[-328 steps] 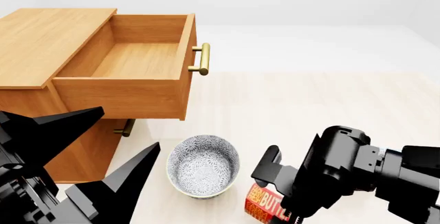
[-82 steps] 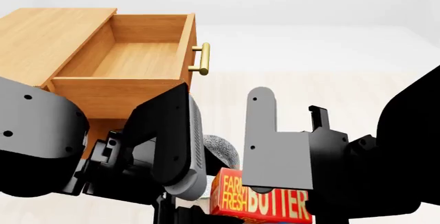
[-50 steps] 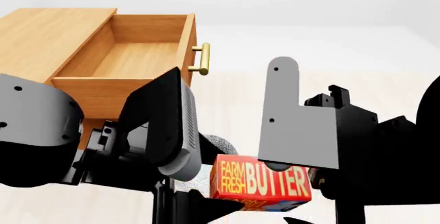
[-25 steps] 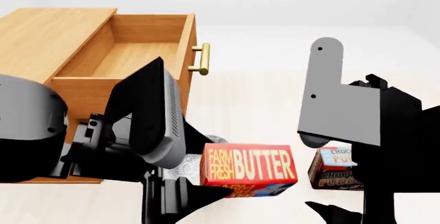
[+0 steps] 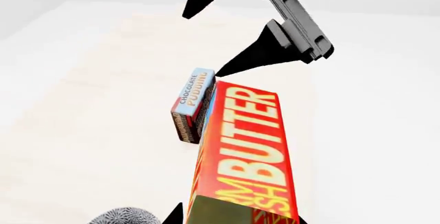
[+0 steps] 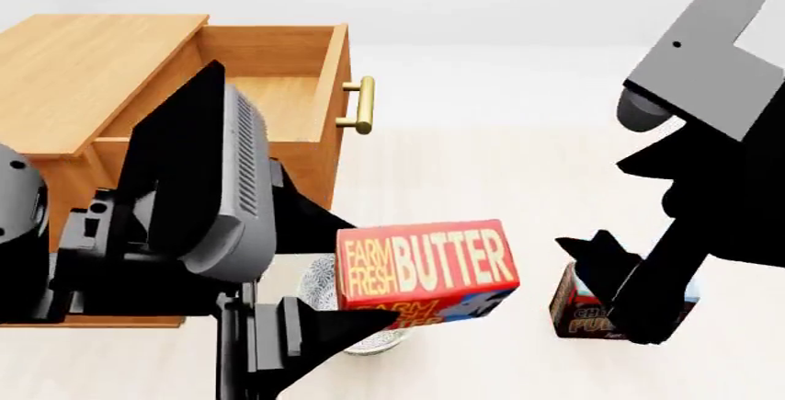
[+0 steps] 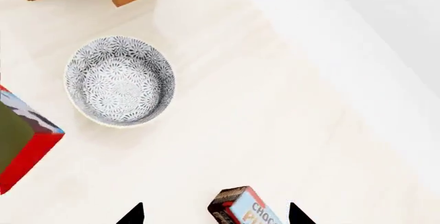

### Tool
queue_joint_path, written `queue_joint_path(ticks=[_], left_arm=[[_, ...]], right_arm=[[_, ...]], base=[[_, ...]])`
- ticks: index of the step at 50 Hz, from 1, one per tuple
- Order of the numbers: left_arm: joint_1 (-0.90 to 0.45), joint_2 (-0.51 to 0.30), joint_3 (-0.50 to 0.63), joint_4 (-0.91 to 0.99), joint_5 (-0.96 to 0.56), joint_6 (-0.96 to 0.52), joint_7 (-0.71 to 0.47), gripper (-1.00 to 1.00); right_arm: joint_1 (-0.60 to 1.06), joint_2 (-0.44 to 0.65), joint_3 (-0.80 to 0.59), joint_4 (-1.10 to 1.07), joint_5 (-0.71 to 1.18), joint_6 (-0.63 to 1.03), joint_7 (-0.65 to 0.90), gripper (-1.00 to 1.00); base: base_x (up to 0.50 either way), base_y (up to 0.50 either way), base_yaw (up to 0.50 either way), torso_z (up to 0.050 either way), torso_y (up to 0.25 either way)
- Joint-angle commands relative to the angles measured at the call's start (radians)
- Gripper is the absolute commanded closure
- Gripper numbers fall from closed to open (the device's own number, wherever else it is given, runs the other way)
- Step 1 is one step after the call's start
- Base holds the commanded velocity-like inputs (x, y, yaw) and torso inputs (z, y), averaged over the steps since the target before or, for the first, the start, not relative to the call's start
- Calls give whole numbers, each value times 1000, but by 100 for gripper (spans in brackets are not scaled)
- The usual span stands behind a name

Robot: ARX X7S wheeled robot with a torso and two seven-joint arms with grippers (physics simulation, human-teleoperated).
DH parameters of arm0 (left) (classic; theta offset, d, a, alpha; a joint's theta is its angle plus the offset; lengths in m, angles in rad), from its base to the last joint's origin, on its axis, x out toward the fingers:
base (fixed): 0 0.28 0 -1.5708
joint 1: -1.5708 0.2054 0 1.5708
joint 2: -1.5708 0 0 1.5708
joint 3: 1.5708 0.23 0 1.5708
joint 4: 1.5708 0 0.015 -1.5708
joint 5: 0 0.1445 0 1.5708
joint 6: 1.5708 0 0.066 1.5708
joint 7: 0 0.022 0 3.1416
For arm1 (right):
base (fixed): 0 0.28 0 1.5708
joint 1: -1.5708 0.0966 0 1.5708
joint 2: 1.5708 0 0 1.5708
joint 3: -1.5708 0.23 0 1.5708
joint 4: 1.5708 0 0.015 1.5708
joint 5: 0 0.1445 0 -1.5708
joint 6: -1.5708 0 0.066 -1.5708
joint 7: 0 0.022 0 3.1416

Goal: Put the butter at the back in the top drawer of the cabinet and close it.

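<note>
Butter (image 6: 426,265) was clamped in the left tool (image 6: 322,319), lifted clear of the surface (image 6: 491,170).

It hung in front of and below the open top drawer (image 6: 264,97) of the cabinet (image 6: 73,69), long side level, probably so it could go over the drawer front and to the back. The right tool (image 6: 601,262) stood apart, holding nothing, above the pudding box (image 7: 244,208). Bulky left arm links hid much of the drawer floor and most of the bowl (image 7: 120,80); the lower drawers could not be made out.
</note>
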Motion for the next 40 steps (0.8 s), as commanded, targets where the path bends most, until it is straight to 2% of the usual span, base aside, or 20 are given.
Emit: queue_joint_path(ticks=[1, 11, 16, 21, 27, 40], left_arm=[[-58, -39, -24, -24, -135, 51, -131, 100], [-189, -39, 28, -107, -245, 56, -257, 100], [-325, -3, 94, -245, -287, 25, -328, 100], [-439, 48, 140, -394, -269, -9, -345, 100], [-552, 130, 183, -588, -157, -48, -299, 100], [-750, 346, 358, -1060, 274, 11, -57, 100]], right_arm=[[-20, 146, -4, -93, 110, -213, 278, -100], [-48, 216, 34, -188, 109, -269, 298, -100], [-66, 251, 44, -229, 99, -287, 303, -100], [-74, 281, 54, -260, 98, -291, 305, -100], [-84, 309, 65, -287, 93, -293, 302, -100], [-97, 338, 82, -324, 88, -292, 324, -100]], base=[[0, 0, 0, 0, 0], [0, 0, 0, 0, 1], [0, 0, 0, 2, 0], [0, 0, 0, 0, 2], [0, 0, 0, 0, 0], [0, 0, 0, 1, 1]])
